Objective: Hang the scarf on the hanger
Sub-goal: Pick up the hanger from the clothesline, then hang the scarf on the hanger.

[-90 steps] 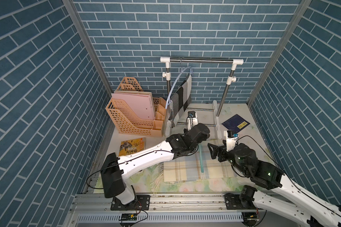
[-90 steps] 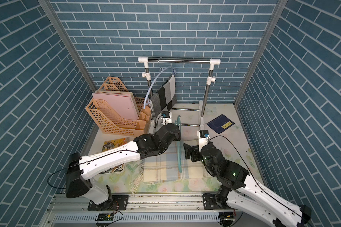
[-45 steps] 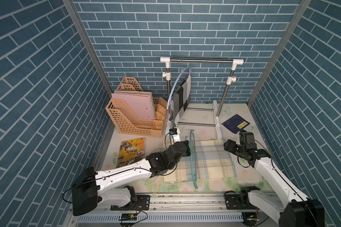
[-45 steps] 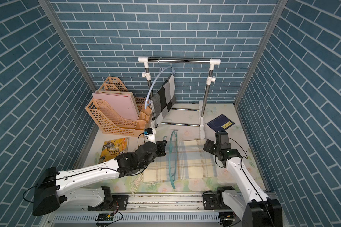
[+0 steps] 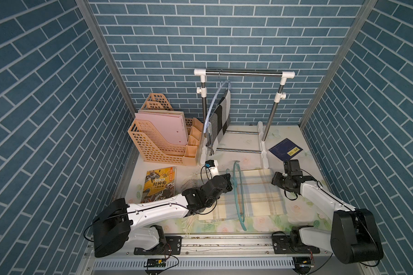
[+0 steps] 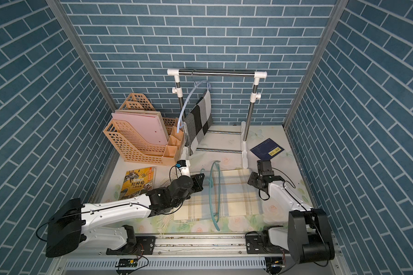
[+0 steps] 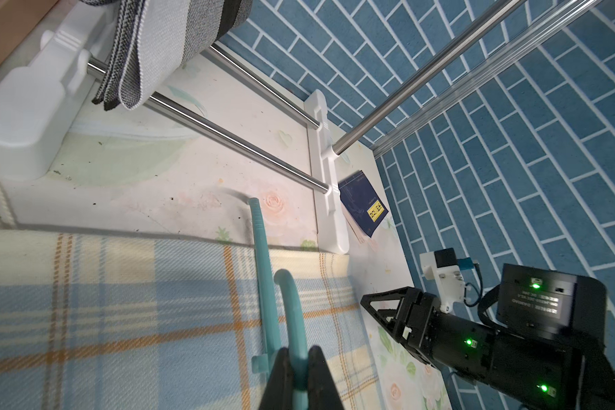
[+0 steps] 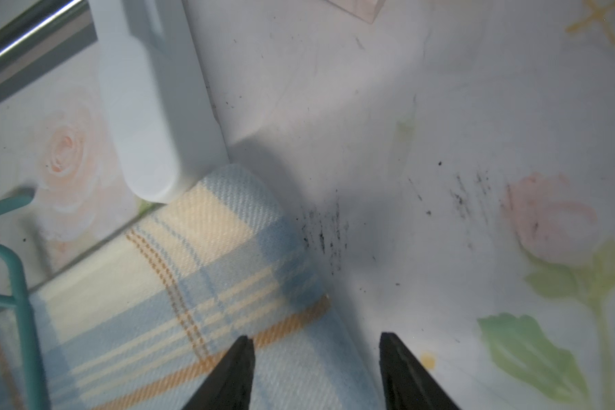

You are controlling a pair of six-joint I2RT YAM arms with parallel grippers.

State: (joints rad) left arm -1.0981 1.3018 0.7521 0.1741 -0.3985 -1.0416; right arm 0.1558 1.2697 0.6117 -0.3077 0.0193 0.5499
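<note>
Scarf: the plaid scarf [image 5: 260, 195] (cream and pale blue, with thin orange lines) lies folded flat on the surface [image 5: 236, 153], just in front of the rack's base. Its fringe spills out on the left arm's side.
Hanger: the teal hanger [image 7: 263, 269] is held up over the scarf from far edge to near edge. Both of its ends reach past the cloth.
Left gripper: the left gripper [image 7: 299, 349] is clamped on the hanger's curved hook. In the left wrist view both fingers press against the teal hook, one from each side. It sits well above the scarf's left part.
Right gripper: the right gripper [image 8: 316, 337] has its jaws apart at the scarf's right edge, near the far corner. One finger is over the cloth and one is over the bare surface (whether either touches cannot be told).
Rack: the rack [image 5: 243, 73] stands at the back. A pale hanger [image 5: 211, 104] on its rail carries a grey-and-black checked cloth [image 5: 221, 119].
Left side: an orange file organiser [image 5: 157, 147] holds pink folders. A comic book [image 5: 159, 188] lies flat just in front of it.
Right side: a dark blue booklet [image 5: 285, 150] lies beside the rack's foot, beyond the right gripper.
</note>
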